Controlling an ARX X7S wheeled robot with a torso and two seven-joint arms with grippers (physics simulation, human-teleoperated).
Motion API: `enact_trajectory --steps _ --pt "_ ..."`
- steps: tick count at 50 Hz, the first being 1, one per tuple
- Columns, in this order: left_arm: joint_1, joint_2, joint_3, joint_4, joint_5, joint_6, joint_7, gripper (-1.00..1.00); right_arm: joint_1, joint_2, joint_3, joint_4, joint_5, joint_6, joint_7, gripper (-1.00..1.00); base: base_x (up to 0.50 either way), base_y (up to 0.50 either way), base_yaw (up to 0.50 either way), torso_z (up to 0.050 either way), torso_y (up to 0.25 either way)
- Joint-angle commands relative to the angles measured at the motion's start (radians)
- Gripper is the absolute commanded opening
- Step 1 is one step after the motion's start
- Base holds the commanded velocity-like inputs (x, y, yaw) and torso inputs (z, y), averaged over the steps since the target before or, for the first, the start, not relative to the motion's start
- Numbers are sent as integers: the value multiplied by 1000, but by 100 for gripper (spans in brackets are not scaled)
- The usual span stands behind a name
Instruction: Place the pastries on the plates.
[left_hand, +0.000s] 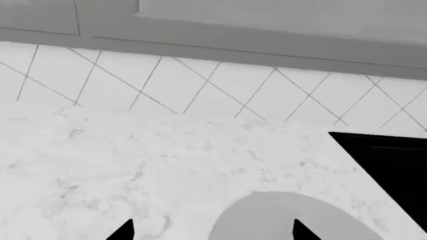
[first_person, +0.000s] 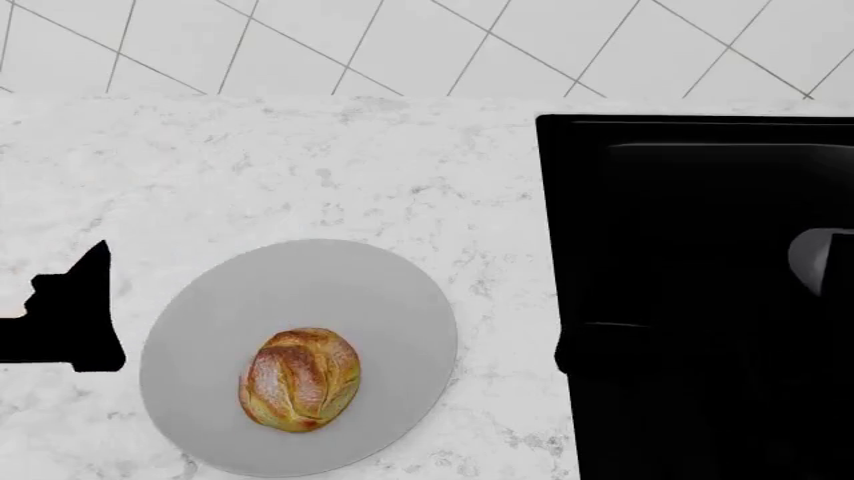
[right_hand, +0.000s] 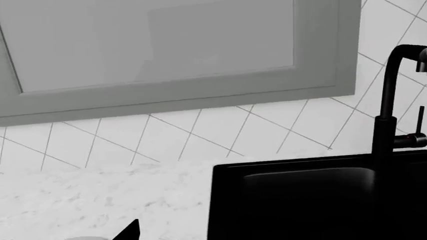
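Observation:
The round golden-brown bread roll (first_person: 300, 380) lies on the plain light grey plate (first_person: 314, 285), near its front. My left gripper (first_person: 74, 320) is a black shape just left of the plate, apart from it. In the left wrist view it (left_hand: 213, 232) is open and empty, with its two fingertips (left_hand: 125, 231) wide apart over the counter and the plate's edge (left_hand: 280, 215). Of my right gripper (right_hand: 213, 232) one fingertip (right_hand: 131, 231) shows far out to the side; the other is lost against the black sink. The croissant and the blue-rimmed plate are out of view.
A black sink (first_person: 707, 300) fills the right of the white marble counter (first_person: 267, 170); its black tap (right_hand: 385, 115) stands at the back. A pale grey part of my right arm shows above the sink at the view's edge. A tiled wall (first_person: 400, 40) and grey cabinets (right_hand: 167, 55) stand behind.

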Motion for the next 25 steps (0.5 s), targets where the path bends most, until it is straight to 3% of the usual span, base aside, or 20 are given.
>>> enact_trajectory --steps 1,8,25 --pt "269 -18 -115 141 105 137 -52 100 -83 1 14 2 -58 -48 -33 100 0 0 0 0 0" --pt "390 -29 -217 205 89 197 -67 100 -147 6 48 -46 -61 -80 7 100 0 0 0 0 0" --pt "359 -24 -200 176 149 214 -55 100 -144 -10 65 -61 -79 -98 55 100 0 0 0 0 0"
